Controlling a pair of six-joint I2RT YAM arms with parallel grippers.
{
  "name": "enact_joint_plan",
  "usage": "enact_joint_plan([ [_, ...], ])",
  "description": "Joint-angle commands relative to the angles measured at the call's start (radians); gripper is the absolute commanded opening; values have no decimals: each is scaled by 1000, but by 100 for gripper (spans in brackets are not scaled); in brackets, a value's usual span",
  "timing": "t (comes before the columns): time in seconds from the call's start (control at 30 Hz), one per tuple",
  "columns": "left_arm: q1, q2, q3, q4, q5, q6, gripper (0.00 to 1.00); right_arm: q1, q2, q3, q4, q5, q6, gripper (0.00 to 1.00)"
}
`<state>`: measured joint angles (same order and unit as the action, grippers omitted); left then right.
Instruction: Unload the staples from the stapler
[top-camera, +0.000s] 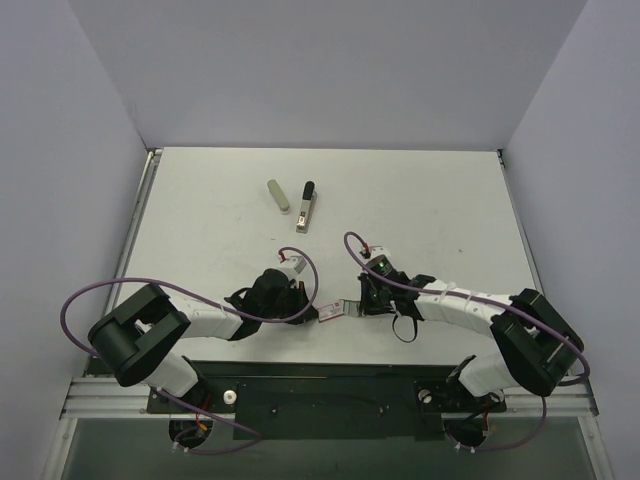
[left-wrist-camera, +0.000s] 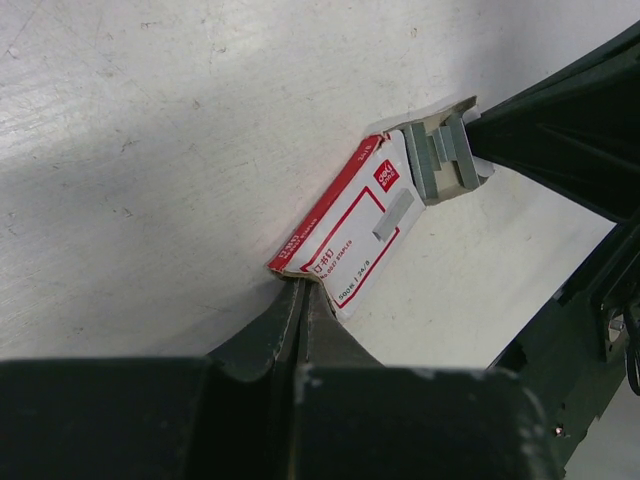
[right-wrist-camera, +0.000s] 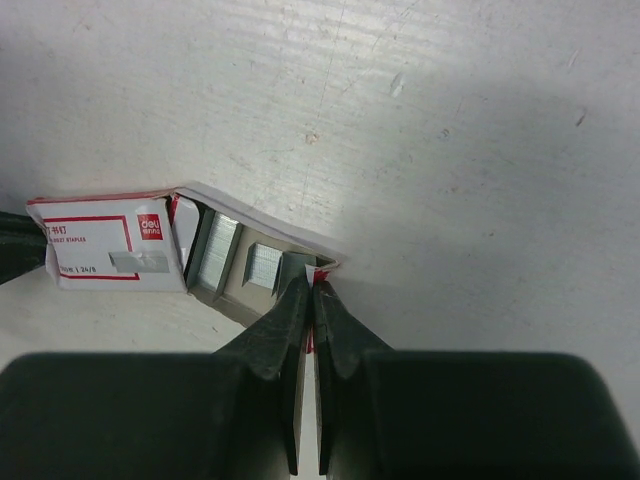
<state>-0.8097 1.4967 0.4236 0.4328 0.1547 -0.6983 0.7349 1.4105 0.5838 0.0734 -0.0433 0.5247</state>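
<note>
The stapler (top-camera: 307, 207), black top arm over silvery metal, lies closed at the far middle of the table, apart from both grippers. Near the arms a white and red staple box (top-camera: 332, 311) is held between the grippers. My left gripper (left-wrist-camera: 303, 285) is shut on the end of the box sleeve (left-wrist-camera: 350, 225). My right gripper (right-wrist-camera: 312, 280) is shut on the end flap of the inner tray (right-wrist-camera: 215, 300), which is slid partly out of the sleeve (right-wrist-camera: 110, 245). Strips of staples (right-wrist-camera: 218, 252) lie in the tray.
An olive-grey rounded bar (top-camera: 278, 196) lies just left of the stapler. The white table (top-camera: 430, 200) is walled at the back and sides. Purple cables loop over both arms.
</note>
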Motion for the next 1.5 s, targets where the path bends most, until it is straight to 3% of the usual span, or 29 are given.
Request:
enact_joint_plan([
  [0.0, 3, -16, 12, -17, 3, 23, 0, 29, -57, -22, -55, 16, 0, 0],
  [0.6, 1, -47, 17, -54, -4, 29, 0, 95, -85, -53, -60, 69, 57, 0],
  [0.97, -16, -82, -20, -51, -15, 11, 0, 107, -130, -84, -49, 157, 185, 0],
  [1.47, -37, -88, -54, -23, -26, -13, 0, 159, -91, -61, -41, 169, 235, 0],
])
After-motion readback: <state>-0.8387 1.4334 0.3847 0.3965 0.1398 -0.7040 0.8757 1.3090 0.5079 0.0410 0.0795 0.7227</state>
